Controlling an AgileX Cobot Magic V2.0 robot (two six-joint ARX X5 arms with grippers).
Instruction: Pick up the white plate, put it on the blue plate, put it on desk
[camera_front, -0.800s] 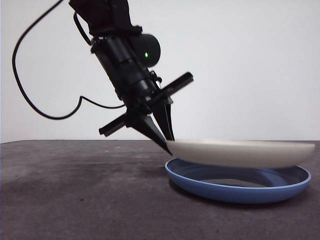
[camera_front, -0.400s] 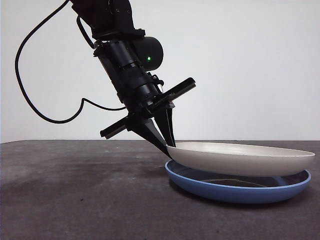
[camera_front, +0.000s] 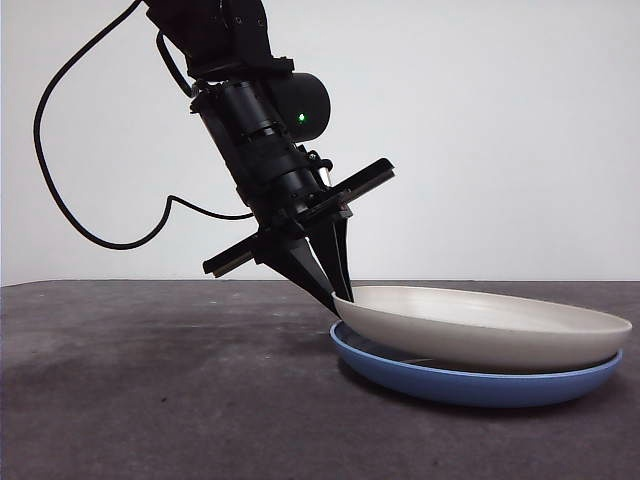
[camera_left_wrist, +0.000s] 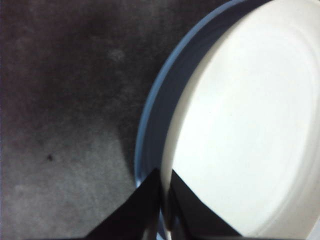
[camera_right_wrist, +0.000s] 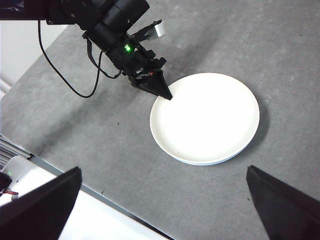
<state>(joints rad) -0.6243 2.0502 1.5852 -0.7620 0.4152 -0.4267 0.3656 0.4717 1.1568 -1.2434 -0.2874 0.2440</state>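
The cream-white plate (camera_front: 480, 325) lies nested in the blue plate (camera_front: 470, 383) on the dark grey desk (camera_front: 150, 390), at the right of the front view. My left gripper (camera_front: 338, 296) pinches the white plate's left rim, its two black jaws shut on either side of that edge. In the left wrist view the white plate (camera_left_wrist: 245, 125) fills the right part of the frame, with only a thin arc of the blue plate (camera_left_wrist: 150, 110) showing beside it and the left gripper (camera_left_wrist: 162, 177) on the rim. From high above, the right wrist view shows the white plate (camera_right_wrist: 205, 117) and my open right gripper (camera_right_wrist: 165, 200).
A black cable (camera_front: 70, 190) hangs behind the left arm. The desk's near edge and a white floor strip (camera_right_wrist: 75, 210) show in the right wrist view. Bare grey tabletop (camera_right_wrist: 280, 55) surrounds the stacked plates.
The white plate has come down from hovering above the blue plate to resting in it. The left gripper lowered slightly with it and still holds the rim.
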